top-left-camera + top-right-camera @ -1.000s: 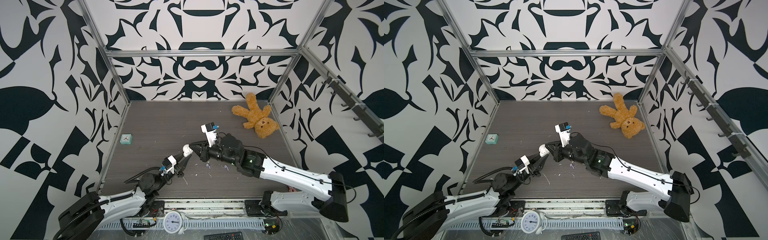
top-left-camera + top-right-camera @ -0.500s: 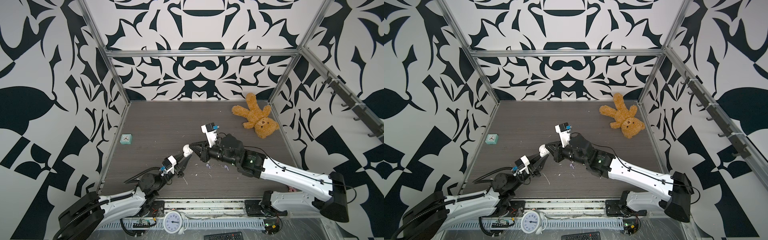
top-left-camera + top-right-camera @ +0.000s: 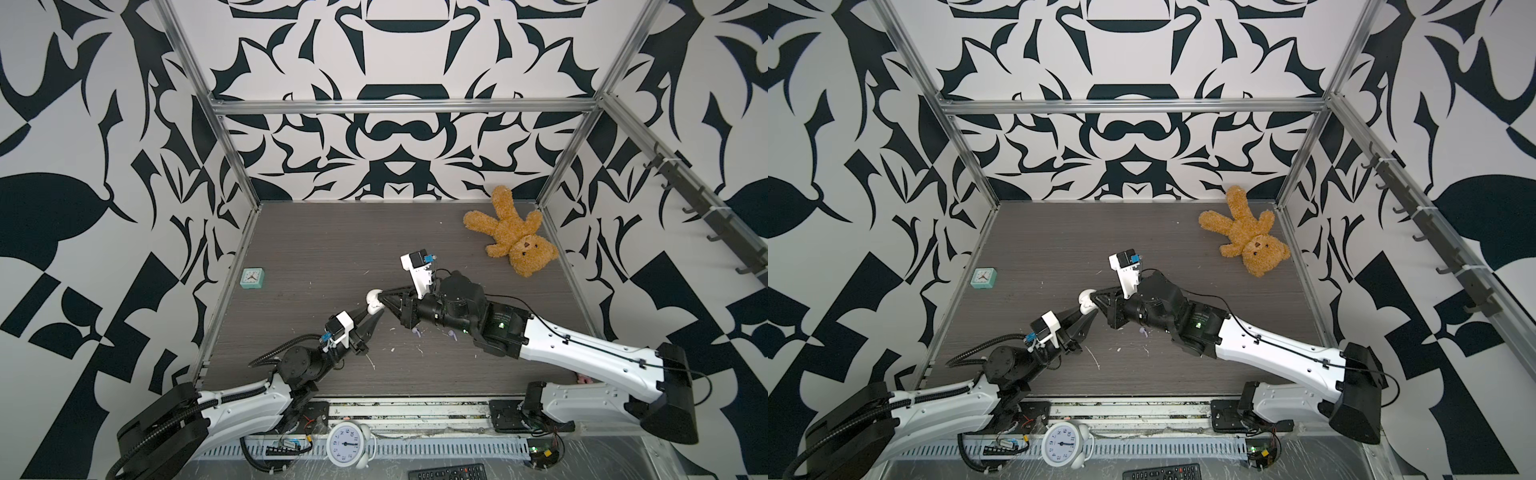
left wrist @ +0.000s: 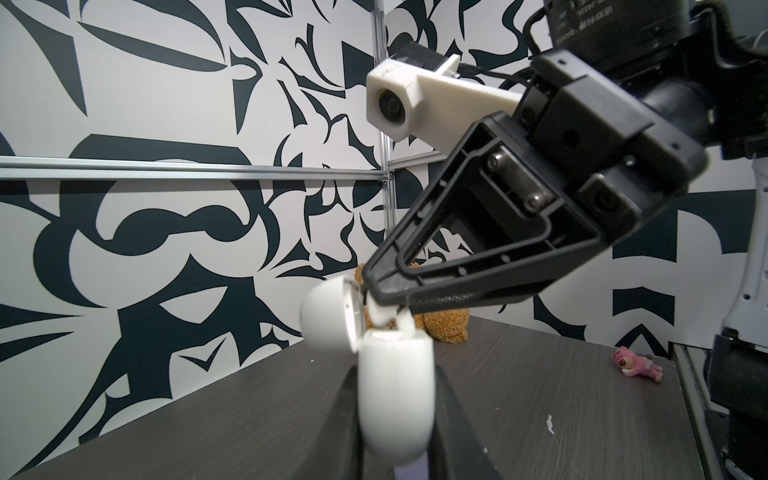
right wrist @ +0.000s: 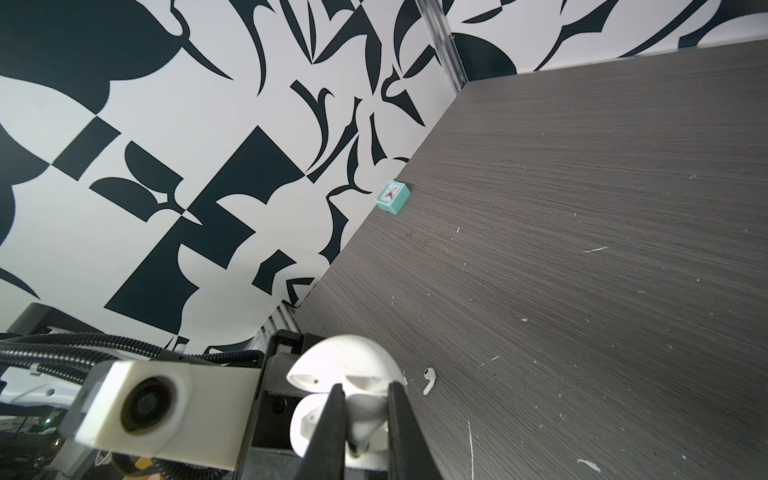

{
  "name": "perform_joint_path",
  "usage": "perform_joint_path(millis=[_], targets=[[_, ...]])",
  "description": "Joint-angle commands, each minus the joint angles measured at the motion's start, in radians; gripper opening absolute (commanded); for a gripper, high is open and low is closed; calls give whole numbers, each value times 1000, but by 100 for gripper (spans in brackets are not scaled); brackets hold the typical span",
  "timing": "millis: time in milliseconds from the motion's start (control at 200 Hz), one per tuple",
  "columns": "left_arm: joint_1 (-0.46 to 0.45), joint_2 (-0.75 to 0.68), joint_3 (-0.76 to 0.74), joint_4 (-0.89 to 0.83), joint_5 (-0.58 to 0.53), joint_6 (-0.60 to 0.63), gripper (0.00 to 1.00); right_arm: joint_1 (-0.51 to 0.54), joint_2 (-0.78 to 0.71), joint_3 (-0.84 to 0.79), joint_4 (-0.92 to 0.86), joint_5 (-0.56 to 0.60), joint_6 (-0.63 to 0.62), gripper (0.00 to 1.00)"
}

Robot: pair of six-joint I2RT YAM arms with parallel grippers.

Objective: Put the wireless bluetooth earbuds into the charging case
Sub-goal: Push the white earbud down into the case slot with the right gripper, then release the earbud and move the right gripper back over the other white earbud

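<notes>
Jaws on the left gripper [image 3: 371,316] were clamped round the white charging case [image 4: 395,395], which was upright with its lid [image 4: 328,316] swung open. Right gripper [image 5: 365,386] jaws pinched a white earbud [image 4: 390,322], stem down at the case mouth; seating depth couldn't be confirmed. Best play looked like: hold the case dead steady, push straight along the well, no twist, release only once the bud bottomed out, then back off away from the lid. Second white earbud [image 5: 429,380] lay on the tabletop [image 3: 332,249] just beside the case, and two pale purple earbuds [image 3: 417,331] lay off to the right of it.
</notes>
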State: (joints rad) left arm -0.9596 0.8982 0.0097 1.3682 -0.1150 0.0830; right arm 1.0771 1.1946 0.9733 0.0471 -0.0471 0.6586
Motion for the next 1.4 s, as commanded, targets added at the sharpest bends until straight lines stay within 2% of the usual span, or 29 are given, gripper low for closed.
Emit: perform_joint_path(millis=[0, 130, 250, 425, 565, 640, 760, 860, 925, 1005, 1115, 1170, 1265, 1395], targets=[[-2, -3, 15, 58, -5, 8, 0, 5, -42, -8, -12, 17, 7, 23], [-2, 1, 17, 58, -5, 8, 0, 5, -52, -6, -24, 35, 0, 26], [-2, -1, 17, 58, -3, 8, 0, 6, -61, 0, -33, 44, -6, 34], [-2, -4, 13, 58, -5, 9, 0, 6, -72, 24, -54, 55, -30, 36], [-2, -11, 13, 58, -6, 8, 0, 6, -103, 75, -126, 94, -82, 43], [-2, -15, 16, 58, -8, 7, 0, 5, -129, 116, -174, 119, -124, 49], [-2, -33, 39, 58, -41, -19, 0, -2, -145, 189, -295, 207, -204, 68], [-2, -63, 60, 57, -96, -45, 0, -29, -140, 221, -371, 224, -241, 75], [-2, -88, 79, 34, -131, -66, 0, -63, -129, 232, -403, 185, -249, 77], [-2, -139, 119, -61, -163, -78, 0, -104, -112, 233, -435, 148, -242, 77], [1, -265, 209, -354, -152, -87, 0, -146, -73, 203, -422, 69, -217, 76], [13, -312, 235, -433, -145, -96, 0, -149, -39, 190, -407, 26, -216, 75], [58, -382, 256, -528, -136, -98, 0, -149, 25, 176, -403, -24, -205, 75], [156, -466, 305, -726, -33, -104, 0, -149, 118, 151, -374, -90, -205, 72]])
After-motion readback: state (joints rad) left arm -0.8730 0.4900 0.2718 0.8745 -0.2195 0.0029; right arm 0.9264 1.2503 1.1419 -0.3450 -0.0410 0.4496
